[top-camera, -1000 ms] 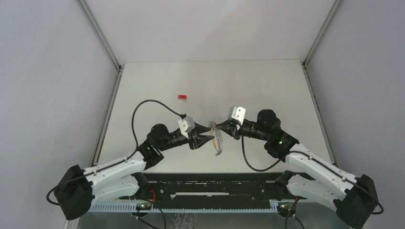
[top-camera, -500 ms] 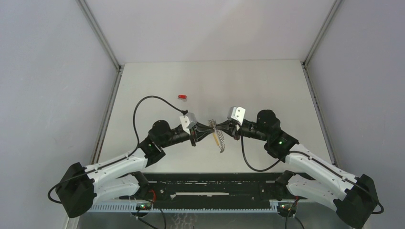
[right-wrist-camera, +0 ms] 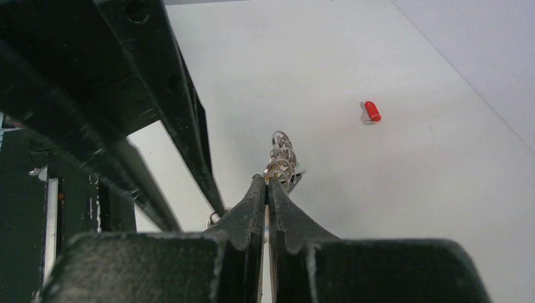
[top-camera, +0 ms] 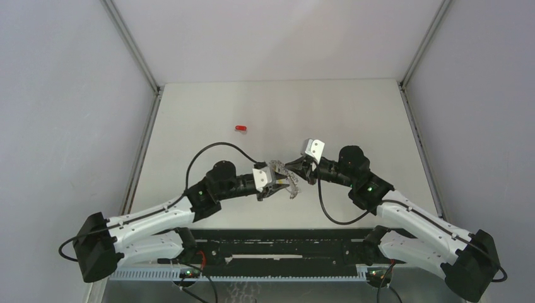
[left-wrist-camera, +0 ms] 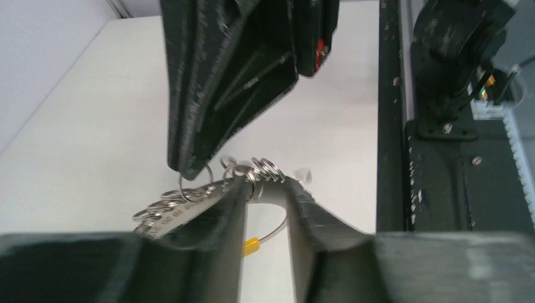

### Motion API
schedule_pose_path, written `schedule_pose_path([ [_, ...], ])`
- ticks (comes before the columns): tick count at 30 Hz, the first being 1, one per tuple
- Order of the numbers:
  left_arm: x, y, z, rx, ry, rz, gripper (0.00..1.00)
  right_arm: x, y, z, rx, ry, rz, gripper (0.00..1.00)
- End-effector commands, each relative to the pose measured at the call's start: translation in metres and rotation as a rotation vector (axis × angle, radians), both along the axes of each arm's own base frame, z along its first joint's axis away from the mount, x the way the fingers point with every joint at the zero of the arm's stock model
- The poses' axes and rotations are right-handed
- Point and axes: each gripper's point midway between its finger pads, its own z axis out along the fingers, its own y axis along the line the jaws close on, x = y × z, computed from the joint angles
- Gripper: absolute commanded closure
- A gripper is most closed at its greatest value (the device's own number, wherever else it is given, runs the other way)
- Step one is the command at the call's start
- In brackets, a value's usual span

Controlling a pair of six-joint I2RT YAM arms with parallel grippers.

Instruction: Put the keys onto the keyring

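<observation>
A keyring bunch of several small silver split rings (left-wrist-camera: pixel 258 168) with a metal tag (left-wrist-camera: pixel 183 205) hangs between my two grippers above the table. My right gripper (right-wrist-camera: pixel 267 181) is shut on the bunch (right-wrist-camera: pixel 282 158) and pinches it at the fingertips. My left gripper (left-wrist-camera: pixel 268 183) is open, with the rings lying across its fingertips and a thin wire loop in the gap. A yellow key head (left-wrist-camera: pixel 251 243) hangs below on that loop. In the top view both grippers, left (top-camera: pixel 282 183) and right (top-camera: pixel 291 169), meet at the bunch (top-camera: pixel 291 189). A red key (top-camera: pixel 240 127) lies alone on the table, also seen in the right wrist view (right-wrist-camera: pixel 372 111). Blue and green keys do not show.
The white table (top-camera: pixel 353 113) is walled in by grey panels with metal rails (top-camera: pixel 135 50) at the sides. The black base rail (top-camera: pixel 277 249) runs along the near edge. The right arm's black fingers (left-wrist-camera: pixel 221 82) fill the top of the left wrist view.
My left arm has swung right and nearer, bringing its gripper under the bunch with its jaws apart. The bunch has shifted slightly with it. The right gripper has stayed put, still shut.
</observation>
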Motion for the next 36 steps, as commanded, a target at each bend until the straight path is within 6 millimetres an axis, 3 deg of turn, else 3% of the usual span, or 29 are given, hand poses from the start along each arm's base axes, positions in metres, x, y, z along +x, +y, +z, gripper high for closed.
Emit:
schedule_pose_path([
  [1,0.003,0.003,0.009,0.021,-0.072,0.02,0.58,0.008,0.004,0.037,0.09,-0.073,-0.023,1.0],
  [4,0.0,0.008,0.012,-0.003,-0.078,0.027,0.45,0.005,0.006,0.035,0.086,-0.068,-0.004,1.0],
  [8,-0.001,0.02,0.021,-0.109,-0.068,0.068,0.39,-0.001,0.007,0.036,0.088,-0.073,0.028,1.0],
  [23,0.003,0.054,0.023,-0.406,0.207,0.079,0.27,-0.006,0.005,0.036,0.07,-0.104,0.058,1.0],
  [28,0.003,0.056,0.032,-0.439,0.228,0.086,0.22,-0.002,0.005,0.036,0.07,-0.106,0.039,1.0],
  [36,0.023,0.053,0.034,-0.409,0.256,0.17,0.18,0.002,0.01,0.027,0.049,-0.093,0.012,1.0],
])
